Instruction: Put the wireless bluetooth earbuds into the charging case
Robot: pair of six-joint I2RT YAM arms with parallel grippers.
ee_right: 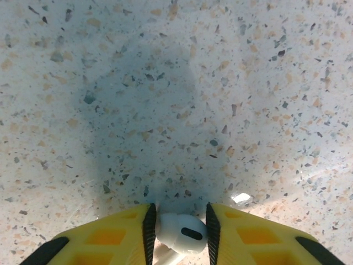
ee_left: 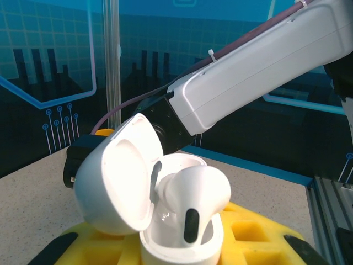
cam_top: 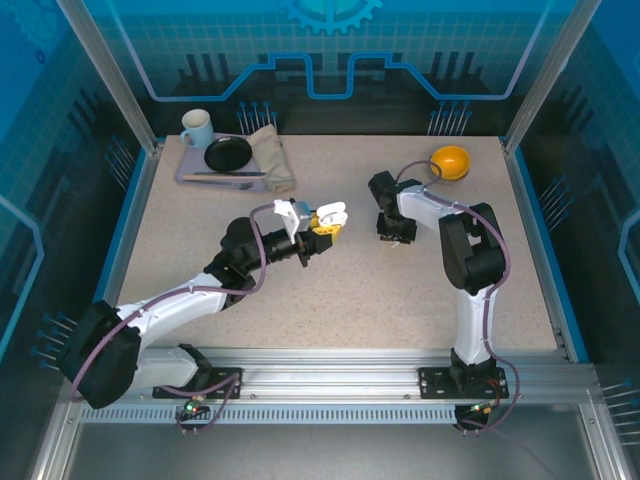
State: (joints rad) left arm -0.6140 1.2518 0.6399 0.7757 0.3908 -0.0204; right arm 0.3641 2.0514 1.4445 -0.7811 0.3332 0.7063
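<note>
White earbud (ee_right: 182, 233) is sitting between the pads of your right claw (cam_top: 395, 232), which is pinching it from both sides low over the speckled table (ee_right: 165, 83). Whether it is lifted clear is hard to tell. Your left claw (cam_top: 320, 224) is clamping the open case (ee_left: 118, 182) in the air, with another earbud (ee_left: 196, 190) already resting inside. You are likely doing the pickup. The next move is calling for carrying this bud across and lining it up with the case's free slot.
</note>
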